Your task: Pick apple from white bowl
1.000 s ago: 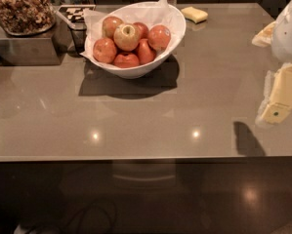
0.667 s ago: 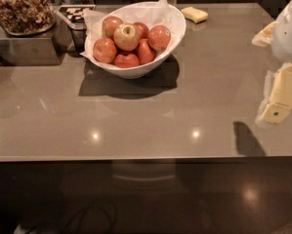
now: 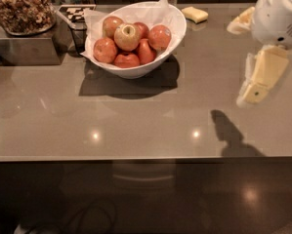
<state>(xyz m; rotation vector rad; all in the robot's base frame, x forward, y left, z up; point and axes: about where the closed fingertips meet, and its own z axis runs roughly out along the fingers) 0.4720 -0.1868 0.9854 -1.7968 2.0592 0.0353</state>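
Yellow-green apple [image 3: 127, 36] is sitting topmost in the white bowl [image 3: 174, 19]; your gripper [image 3: 262, 75] is hovering well apart, right, above the desk [image 3: 135, 123], jaws open.

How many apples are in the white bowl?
7: pale apple on top; red apples back left, back, right, front left, front middle, front right. More may hide underneath. The gripper hangs at right, apart from the white bowl.

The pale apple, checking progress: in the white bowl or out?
In: the apple sits atop redder apples inside the white bowl; the gripper hangs far right.
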